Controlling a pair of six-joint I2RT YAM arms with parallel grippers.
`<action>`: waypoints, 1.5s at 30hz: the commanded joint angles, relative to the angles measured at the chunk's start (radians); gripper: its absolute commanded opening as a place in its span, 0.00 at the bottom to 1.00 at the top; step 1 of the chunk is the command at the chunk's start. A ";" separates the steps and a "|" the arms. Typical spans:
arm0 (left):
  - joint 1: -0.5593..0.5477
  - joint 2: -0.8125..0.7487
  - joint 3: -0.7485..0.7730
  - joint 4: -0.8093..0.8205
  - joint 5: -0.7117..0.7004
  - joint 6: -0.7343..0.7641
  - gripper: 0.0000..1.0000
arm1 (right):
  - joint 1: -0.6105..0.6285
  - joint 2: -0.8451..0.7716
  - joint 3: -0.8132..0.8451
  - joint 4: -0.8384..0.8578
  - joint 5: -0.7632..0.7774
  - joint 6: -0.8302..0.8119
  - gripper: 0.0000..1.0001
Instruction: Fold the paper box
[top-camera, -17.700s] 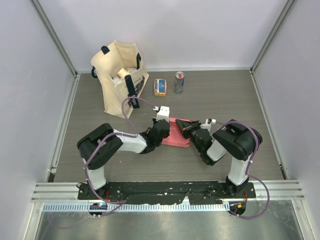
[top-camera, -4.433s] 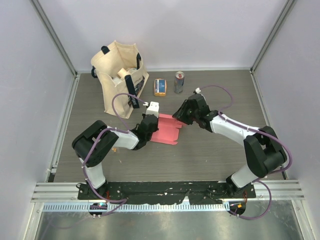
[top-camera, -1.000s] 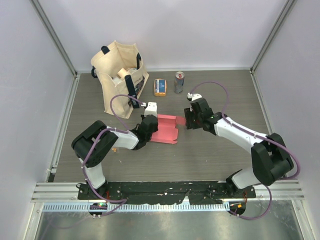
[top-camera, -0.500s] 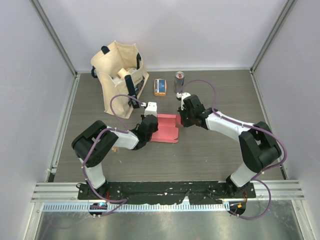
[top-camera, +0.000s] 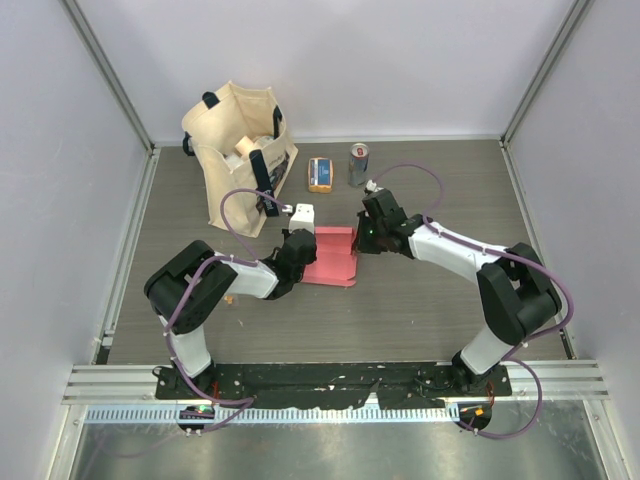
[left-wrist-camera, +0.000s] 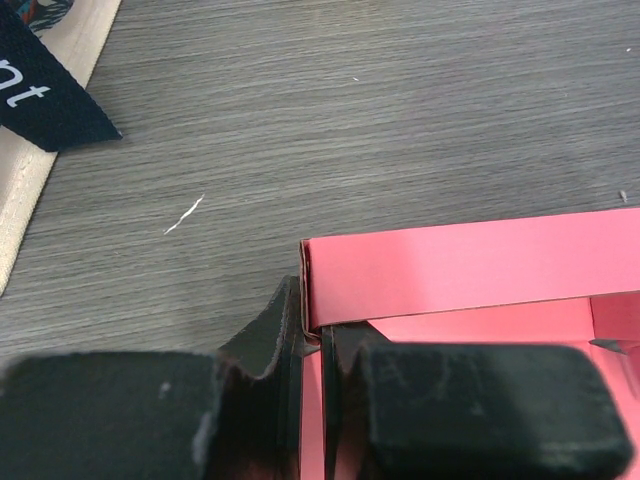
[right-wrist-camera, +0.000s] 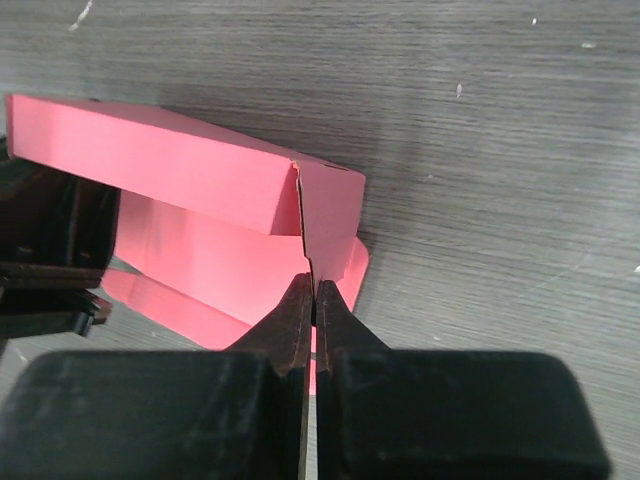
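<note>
A grey wood-grain table (top-camera: 400, 320) is enclosed by plain white walls (top-camera: 330, 60), with aluminium posts (top-camera: 108, 75) set in the far corners.

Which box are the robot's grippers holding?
The pinkish-red paper box, pinched by the left gripper and the right gripper. The small orange-and-blue packet sits farther back beside the can, touched by nothing.

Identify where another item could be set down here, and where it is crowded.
Free: the far right of the table, between the can and right wall; the near strip between paper box and arm bases. Crowded: tote bag, packet and can at the back; centre, where left gripper and right gripper pinch the box.
</note>
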 joint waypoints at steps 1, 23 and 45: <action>-0.015 0.004 0.021 0.014 0.007 -0.012 0.00 | 0.011 0.005 0.037 0.139 -0.019 0.230 0.02; -0.018 0.009 0.019 0.017 -0.005 -0.008 0.00 | 0.018 -0.223 -0.182 0.300 -0.142 -0.111 0.47; -0.018 0.015 0.026 0.011 -0.008 0.005 0.00 | -0.075 -0.119 -0.305 0.555 -0.166 -0.400 0.47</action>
